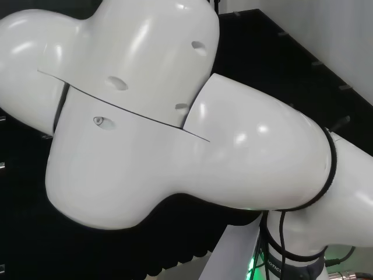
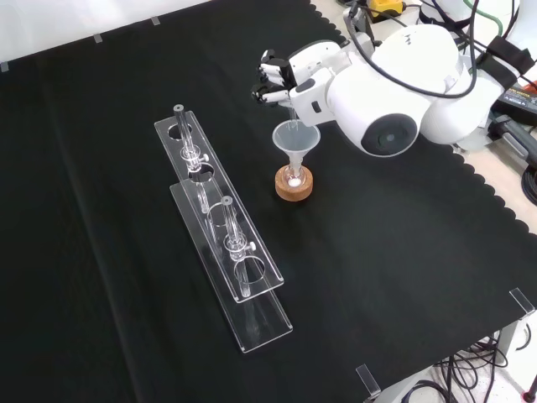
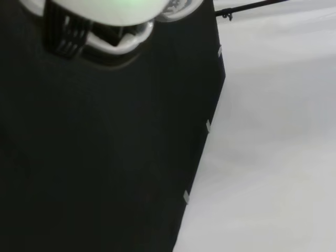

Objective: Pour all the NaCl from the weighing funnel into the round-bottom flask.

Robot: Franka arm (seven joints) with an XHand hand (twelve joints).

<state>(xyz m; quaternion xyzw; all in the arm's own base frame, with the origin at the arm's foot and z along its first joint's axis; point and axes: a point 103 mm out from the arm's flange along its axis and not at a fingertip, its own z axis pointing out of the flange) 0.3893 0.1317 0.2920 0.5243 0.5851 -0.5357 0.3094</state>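
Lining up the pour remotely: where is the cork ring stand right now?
In the front view the cork ring stand sits on the black cloth just below the hand, right of the clear racks.

In the front view, your hand (image 2: 289, 77) sits at the far side, just above the clear funnel (image 2: 294, 141) standing in the flask on the cork ring (image 2: 294, 185). To the left of that, two clear racks (image 2: 252, 285) with upright glass pieces run from far left to near centre and block a low pass there. The black cloth (image 2: 419, 269) to the right and near side lies bare, as does the wide stretch left of the racks.
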